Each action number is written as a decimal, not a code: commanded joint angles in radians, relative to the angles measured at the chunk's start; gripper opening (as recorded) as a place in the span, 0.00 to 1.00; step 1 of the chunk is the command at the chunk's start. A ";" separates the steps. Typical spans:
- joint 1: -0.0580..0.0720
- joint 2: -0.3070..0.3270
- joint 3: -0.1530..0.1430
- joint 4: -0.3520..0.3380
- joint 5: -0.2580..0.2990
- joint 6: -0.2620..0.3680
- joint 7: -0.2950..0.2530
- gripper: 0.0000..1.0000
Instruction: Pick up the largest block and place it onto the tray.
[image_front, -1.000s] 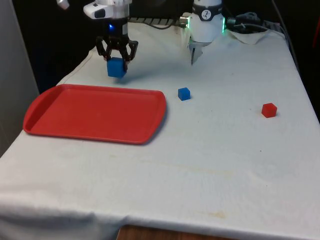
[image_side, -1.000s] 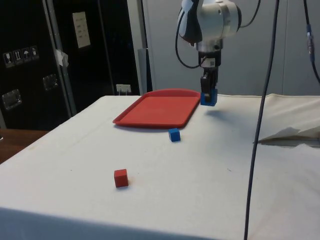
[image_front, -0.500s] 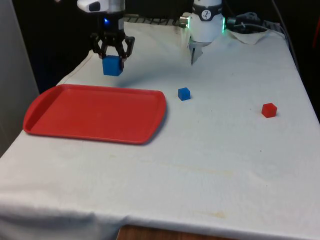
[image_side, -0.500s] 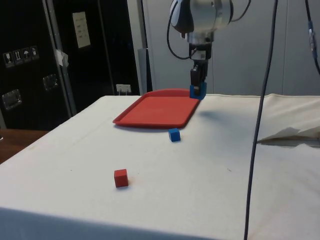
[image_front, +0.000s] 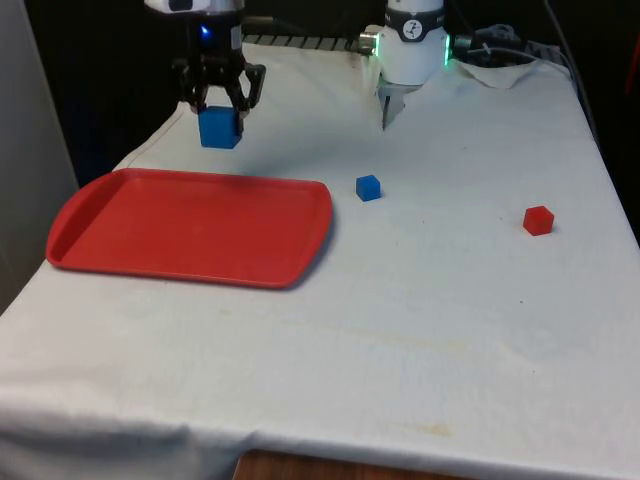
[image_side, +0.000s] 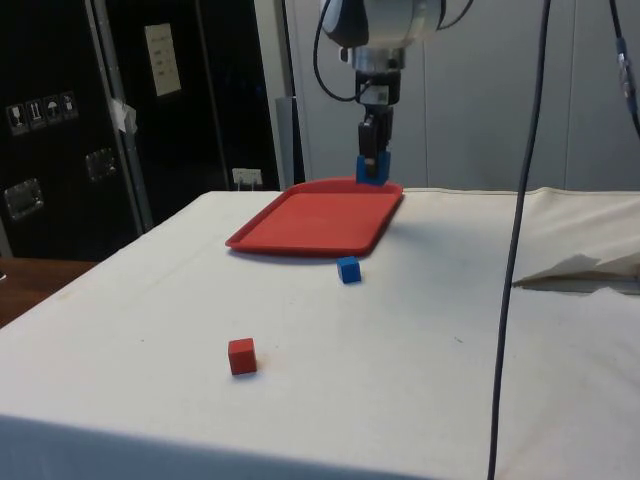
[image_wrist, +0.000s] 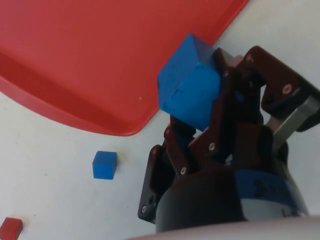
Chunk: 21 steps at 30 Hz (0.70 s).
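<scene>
Above table (image_front: 450, 300), gripper (image_front: 218, 108) clamping blue block (image_front: 218, 128)

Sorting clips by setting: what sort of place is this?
Probably a robotics lab: a cloth-covered table with dark cabinets behind it, a red tray, and a gripper holding a blue block.

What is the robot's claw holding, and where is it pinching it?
The gripper holds the big blue block, its fingers pinching opposite sides near the top, up in the air by the red tray.
</scene>
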 joint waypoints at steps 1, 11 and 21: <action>0.014 0.002 -0.020 0.013 -0.030 -0.023 0.024 0.00; 0.009 0.009 -0.009 0.085 -0.070 -0.080 0.058 0.00; 0.006 0.033 0.010 0.132 -0.073 -0.084 0.068 0.00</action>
